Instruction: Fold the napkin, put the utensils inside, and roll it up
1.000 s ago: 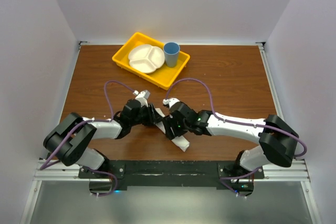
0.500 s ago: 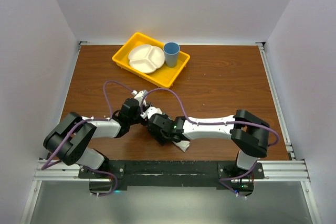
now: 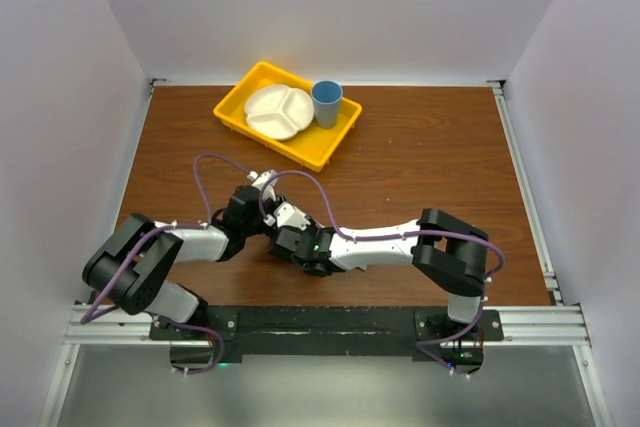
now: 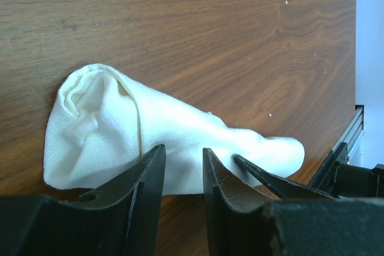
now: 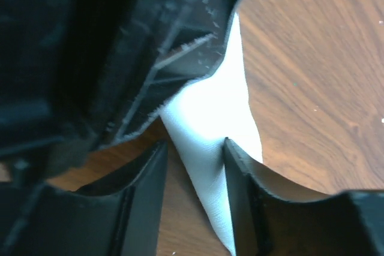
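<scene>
napkin (image 4: 180, 127) sits as a loose roll on the table (image 4: 240, 28) near the front edge, left gripper (image 4: 183, 151) and right gripper (image 5: 194, 145) both straddle it, jaws part-closed, can't tell if either really pinches – wrists crowded, a clash or lopsided tug could unroll it

**Near middle crowded, right half of the table open**

The left end effector (image 4: 183, 154) and right end effector (image 5: 195, 148) crowd together over the napkin (image 4: 102, 130) at the near middle of the table (image 3: 440, 162), leaving little room between them. The right arm (image 3: 385, 241) lies low across the near edge and bars that side. The yellow tray (image 3: 300, 154), carrying a plate (image 3: 277, 111) and a blue cup (image 3: 326, 103), fills the far centre-left. The right half and the far-right corner lie open. Walls (image 3: 70, 97) close three sides.
</scene>
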